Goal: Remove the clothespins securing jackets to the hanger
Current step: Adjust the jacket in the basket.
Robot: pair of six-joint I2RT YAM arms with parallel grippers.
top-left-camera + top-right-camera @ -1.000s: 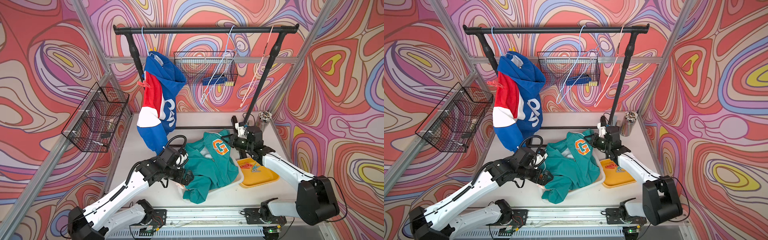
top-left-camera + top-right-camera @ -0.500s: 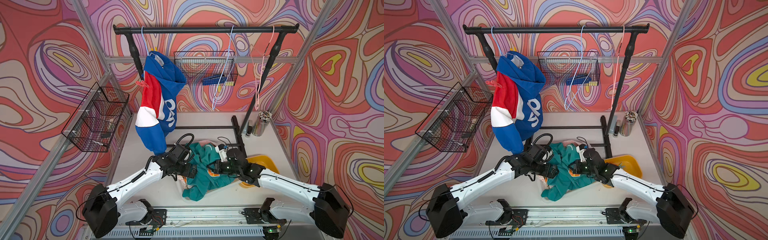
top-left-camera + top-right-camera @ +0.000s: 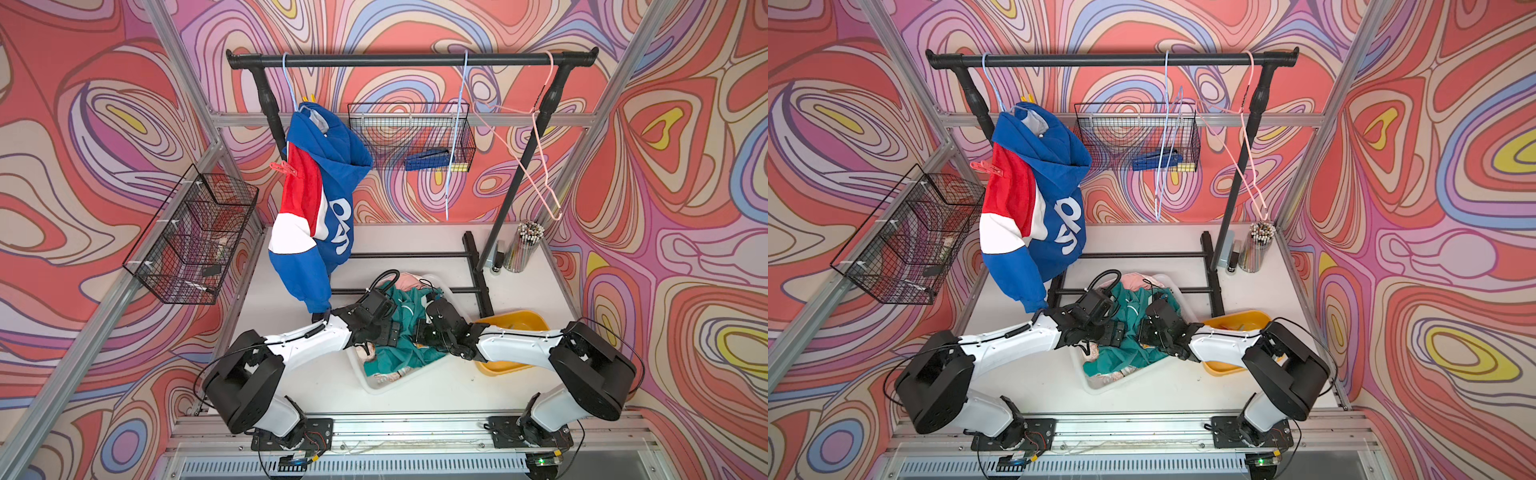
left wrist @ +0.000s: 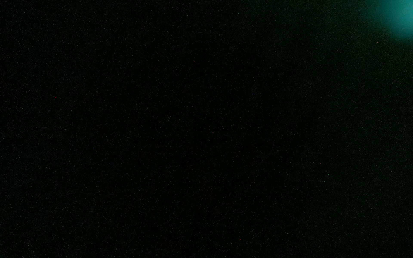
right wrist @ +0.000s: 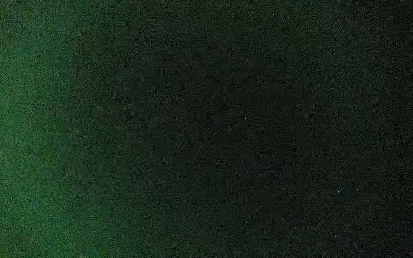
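Overhead, in both top views a red clothespin (image 3: pixel 284 168) grips the hanging blue jacket (image 3: pixel 332 187), while the left gripper (image 3: pixel 384 338), spread wide, and the right gripper (image 3: pixel 422 334), jaws hidden so I cannot tell, are buried in the teal jacket (image 3: pixel 399 357); the left wrist view is black with a teal blur, the right wrist view murky green.

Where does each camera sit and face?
Top views: high above the arm bases, looking down at the clothes rack; left arm and right arm show.
Left wrist: buried against the teal jacket; nearly black, no robot parts.
Right wrist: pressed into dark green cloth; no robot parts.
Shared: both top views show the blue jacket.
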